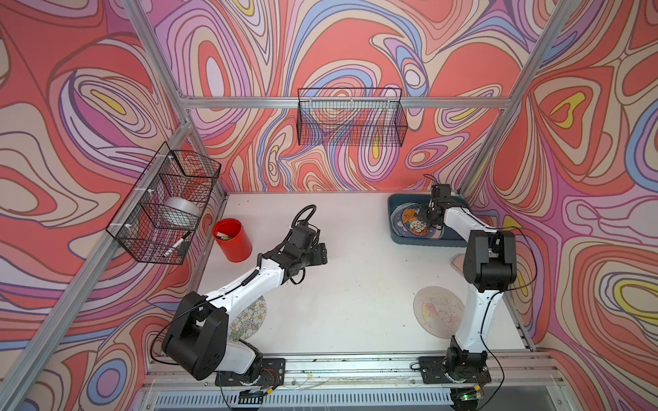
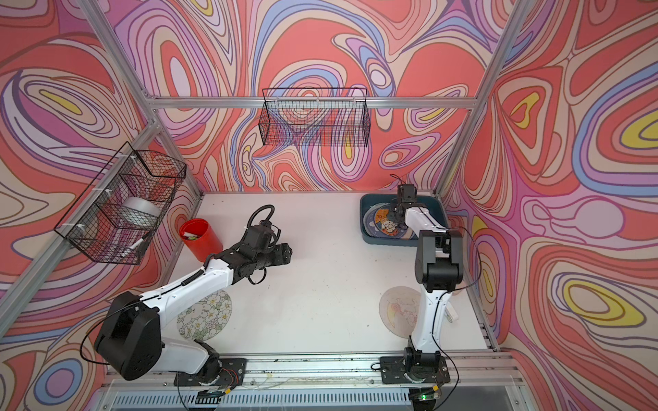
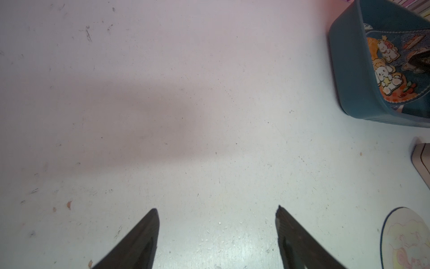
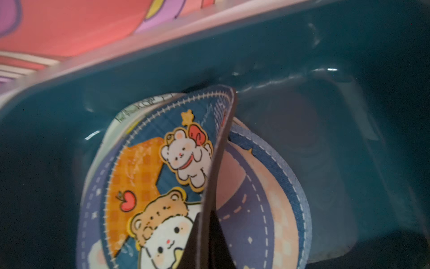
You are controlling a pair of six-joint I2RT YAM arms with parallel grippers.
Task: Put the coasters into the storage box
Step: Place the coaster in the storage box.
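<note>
My right hand point(image 1: 429, 217) was down inside the storage box point(image 1: 409, 241), which sat at the counter's far corner on that arm's side. In the right wrist view the blue bear coaster point(image 4: 149, 177) stood curled up along one finger point(image 4: 204, 251); I could not tell whether the hand was pinching that edge or loose beside it. I judged this to be the placing step. The next move called for the hand to open fully and rise straight up, so the coaster could flop flat on the stack rather than ride out with the finger. My left hand point(image 3: 216, 208) hung wide and empty over the bare middle of the counter point(image 1: 356, 284), well apart from the box. By my count, four coasters showed in the box: the bear one, a purple-blue coaster point(image 4: 267, 186) under it, a peach one with a denim-blue rim and a whitish coaster point(image 4: 144, 104) peeking out behind, with any more hidden. Two lay out on the counter, a flowered coaster point(image 1: 251, 318) partly under the left arm and a pale coaster point(image 1: 438, 309) beside the right arm. There was one box, one red cup point(image 1: 233, 240) and two baskets, a back wire basket point(image 1: 350, 117) and a side wire basket point(image 1: 167, 203).
</note>
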